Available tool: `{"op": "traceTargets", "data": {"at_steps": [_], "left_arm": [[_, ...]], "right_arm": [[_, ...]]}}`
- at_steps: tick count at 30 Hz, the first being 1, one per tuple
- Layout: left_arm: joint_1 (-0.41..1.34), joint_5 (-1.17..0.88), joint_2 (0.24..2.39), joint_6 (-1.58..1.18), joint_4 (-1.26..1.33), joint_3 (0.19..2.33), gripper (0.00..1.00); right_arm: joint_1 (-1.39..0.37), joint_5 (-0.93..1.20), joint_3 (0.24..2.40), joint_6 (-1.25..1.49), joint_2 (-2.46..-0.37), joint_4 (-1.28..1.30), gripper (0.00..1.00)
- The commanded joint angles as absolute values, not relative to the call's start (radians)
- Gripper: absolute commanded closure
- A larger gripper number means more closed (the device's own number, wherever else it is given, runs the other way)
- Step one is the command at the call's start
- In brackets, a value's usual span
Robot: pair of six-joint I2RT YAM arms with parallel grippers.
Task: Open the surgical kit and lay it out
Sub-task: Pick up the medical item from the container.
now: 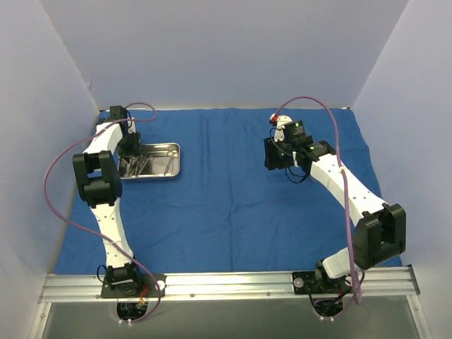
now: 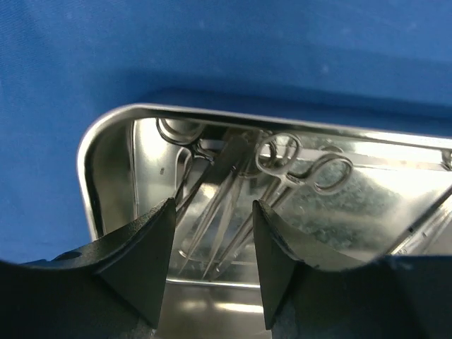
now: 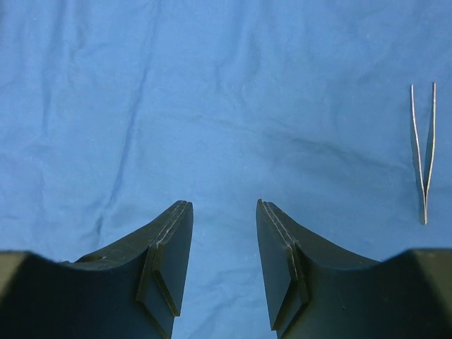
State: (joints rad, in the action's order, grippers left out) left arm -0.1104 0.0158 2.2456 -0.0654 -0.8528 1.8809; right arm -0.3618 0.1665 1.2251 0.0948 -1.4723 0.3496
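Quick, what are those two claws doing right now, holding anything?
Left gripper: open, empty, poised over instruments in the tray.
Right gripper: open, empty, over the blue cloth.

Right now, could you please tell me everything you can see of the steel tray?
The steel tray is shallow, rectangular, shiny metal with a rolled rim. It sits flat on the blue cloth at far left, holding several silver ring-handled instruments. The left gripper hangs open over its left end.
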Motion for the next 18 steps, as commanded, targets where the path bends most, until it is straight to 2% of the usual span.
{"op": "traceTargets", "data": {"at_steps": [1,5,9,13,18], "left_arm": [[-0.106,0.066,2.264,-0.043,-0.879,1.962,0.45],[-0.101,0.066,2.298,-0.046,-0.887,1.976,0.49],[-0.101,0.06,2.302,-0.052,-0.877,1.959,0.65],[-0.101,0.051,2.299,-0.049,-0.861,1.936,0.68],[-0.101,0.035,2.287,-0.052,-0.868,1.937,0.85]], "right_arm": [[-0.357,0.169,1.224,0.097,-1.428,0.339,0.59],[-0.357,0.169,1.221,0.098,-1.433,0.345,0.59],[-0.357,0.167,1.221,0.101,-1.439,0.354,0.59],[-0.359,0.158,1.22,0.101,-1.439,0.357,0.59],[-0.357,0.15,1.218,0.109,-1.43,0.356,0.59]]}}
